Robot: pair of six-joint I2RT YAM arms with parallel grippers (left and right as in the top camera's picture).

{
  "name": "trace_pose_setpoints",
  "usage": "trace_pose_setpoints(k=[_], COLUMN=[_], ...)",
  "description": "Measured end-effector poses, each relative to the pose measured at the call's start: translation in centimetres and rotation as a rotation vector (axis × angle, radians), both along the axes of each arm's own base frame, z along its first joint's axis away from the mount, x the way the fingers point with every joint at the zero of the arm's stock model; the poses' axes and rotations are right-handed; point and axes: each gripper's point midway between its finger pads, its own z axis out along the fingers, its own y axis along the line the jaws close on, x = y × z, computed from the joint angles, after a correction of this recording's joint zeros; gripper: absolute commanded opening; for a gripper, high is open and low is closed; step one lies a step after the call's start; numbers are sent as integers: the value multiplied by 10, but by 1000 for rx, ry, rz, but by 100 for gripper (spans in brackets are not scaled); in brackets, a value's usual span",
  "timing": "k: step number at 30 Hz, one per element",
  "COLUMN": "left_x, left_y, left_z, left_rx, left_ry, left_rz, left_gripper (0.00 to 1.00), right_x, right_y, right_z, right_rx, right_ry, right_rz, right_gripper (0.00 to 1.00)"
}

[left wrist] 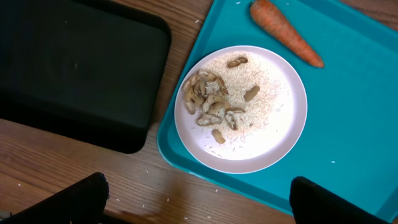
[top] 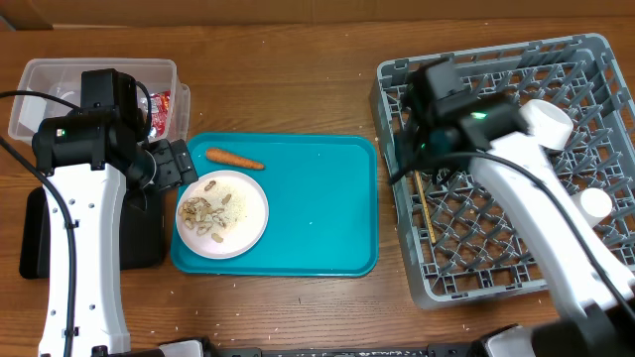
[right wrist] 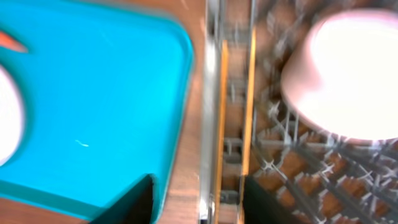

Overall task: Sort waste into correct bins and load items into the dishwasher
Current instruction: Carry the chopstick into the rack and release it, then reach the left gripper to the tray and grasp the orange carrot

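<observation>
The round white-pink plate (top: pixel 243 223) (left wrist: pixel 267 130) lies on the teal tray's left side, holding beige shell scraps (top: pixel 206 211) (left wrist: pixel 208 102) and rice grains. An orange carrot (top: pixel 234 158) (left wrist: pixel 286 31) lies just behind it. My left gripper (top: pixel 182 164) (left wrist: pixel 205 208) hangs open above the tray's left rim, empty. The clear tub (top: pixel 60 74) holds the red wrapper (top: pixel 164 111). My right gripper (top: pixel 409 149) (right wrist: pixel 199 202) stands open over the grey dish rack's (top: pixel 496 283) left wall. The wooden chopsticks (top: pixel 427 210) (right wrist: pixel 222 112) lie in the rack between its fingers. A white-pink bowl (right wrist: pixel 348 74) sits in the rack.
The black tray (top: pixel 35 238) (left wrist: pixel 74 68) lies left of the teal tray (top: pixel 317 218) (left wrist: pixel 360 112), mostly under my left arm. A small white cup (top: pixel 595 205) rests at the rack's right side. Rice grains are scattered on the wooden table (left wrist: pixel 186 193).
</observation>
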Motion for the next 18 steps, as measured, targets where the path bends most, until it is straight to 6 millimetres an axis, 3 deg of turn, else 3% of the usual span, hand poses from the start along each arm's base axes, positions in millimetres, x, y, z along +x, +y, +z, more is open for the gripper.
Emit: trace_pose_setpoints(k=[3,7,11,18], left_x=[2,3,7,32], left_y=[0,0,-6,-21], left_z=[0,1,1,6], left_rx=[1,0,-37,-104], left_ry=[-6,-12,-31,-134], left_rz=[0,0,-9,-42], left_gripper=[97,97,97,100], right_x=[4,-9,-17,-30], right_y=[13,29,48,65], right_z=[61,92,79,20], right_rx=[127,238,270,223], right_ry=[-166,-217,-148,55], right_rz=[22,78,129,160], right_gripper=[64,64,64,65])
